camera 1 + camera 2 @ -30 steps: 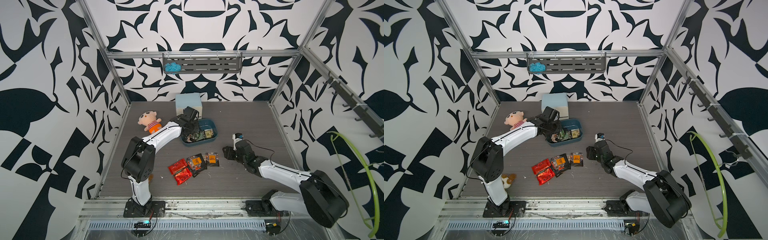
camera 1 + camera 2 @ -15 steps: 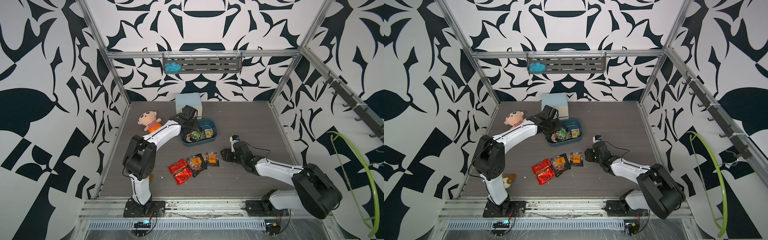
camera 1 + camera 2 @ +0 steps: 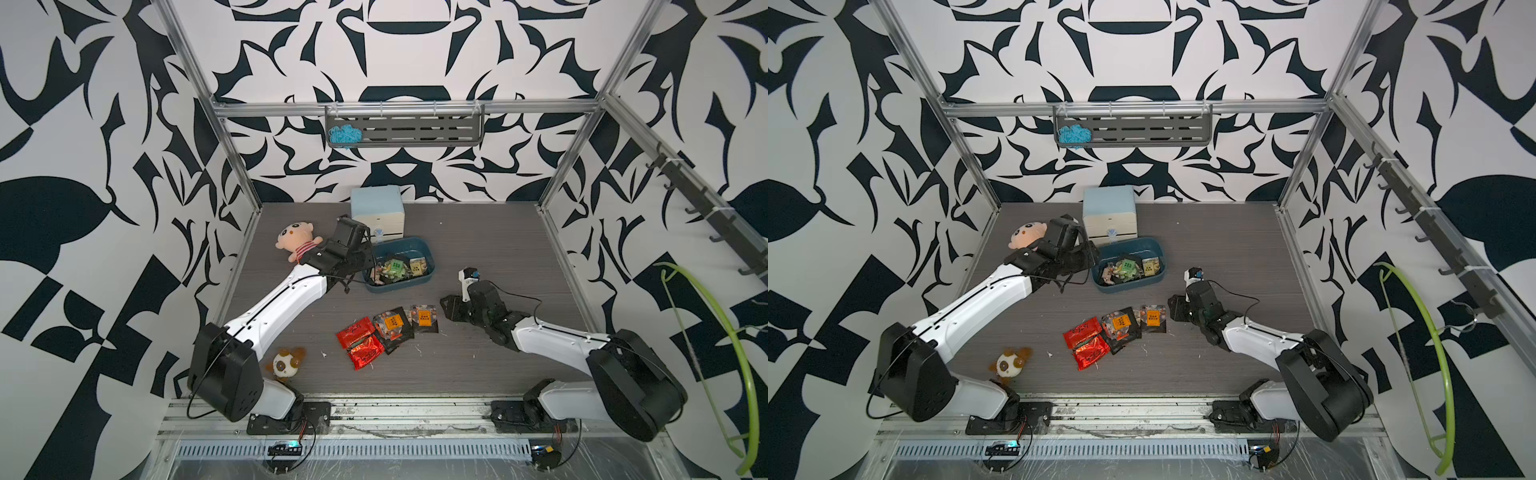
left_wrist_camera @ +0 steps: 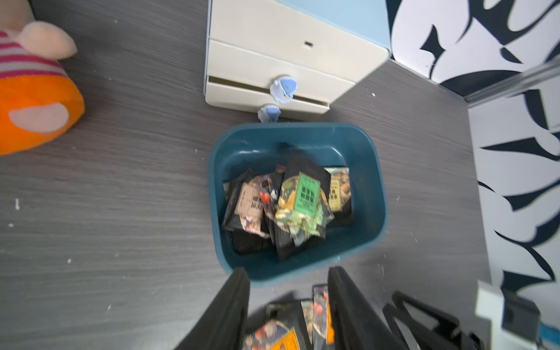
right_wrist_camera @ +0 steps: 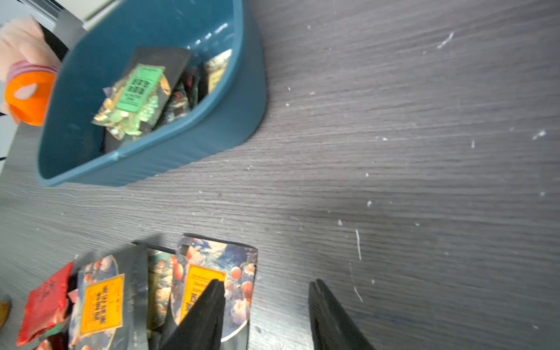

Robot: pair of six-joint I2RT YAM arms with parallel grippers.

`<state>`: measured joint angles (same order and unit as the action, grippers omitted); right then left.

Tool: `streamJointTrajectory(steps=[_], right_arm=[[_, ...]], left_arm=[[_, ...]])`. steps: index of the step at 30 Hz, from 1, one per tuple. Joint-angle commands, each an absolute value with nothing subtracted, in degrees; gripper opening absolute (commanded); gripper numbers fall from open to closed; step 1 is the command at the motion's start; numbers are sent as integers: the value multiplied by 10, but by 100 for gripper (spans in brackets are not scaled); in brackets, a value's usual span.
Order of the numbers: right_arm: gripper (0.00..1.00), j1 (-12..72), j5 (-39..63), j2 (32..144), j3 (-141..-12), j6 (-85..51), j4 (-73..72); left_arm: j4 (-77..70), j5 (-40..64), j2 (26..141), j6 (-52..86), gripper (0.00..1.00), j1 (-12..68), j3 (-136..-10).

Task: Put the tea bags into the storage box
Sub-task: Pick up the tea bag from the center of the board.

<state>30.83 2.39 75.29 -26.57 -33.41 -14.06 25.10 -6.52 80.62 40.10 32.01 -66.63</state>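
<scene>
Teal plastic storage box [image 3: 401, 286] is sitting on the tabletop [image 3: 478, 232], open face up, its long axis running side to side in both top views. Tea bags [image 3: 395, 268] are lying heaped inside, a green-labelled sachet [image 4: 306, 194] uppermost. Loose sachets [image 3: 388, 328], red foil and orange-labelled, are lying flat in front of the box. Label writing is reading too blurred to decipher. Left pincer [image 4: 287, 269] is hovering spread and empty just beside the box. Right pincer [image 5: 266, 281] is standing spread, one finger over an orange-labelled sachet [image 5: 236, 266].
</scene>
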Motion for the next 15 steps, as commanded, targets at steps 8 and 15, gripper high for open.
streamJointTrajectory(steps=[8, 15], right_arm=[[48, 308, 23, 691, -245, -319, -171], [47, 308, 52, 679, -264, -303, -117]], left_arm=[[210, -56, 721, 470, 48, 451, -559], [178, -56, 766, 501, 43, 517, -542]])
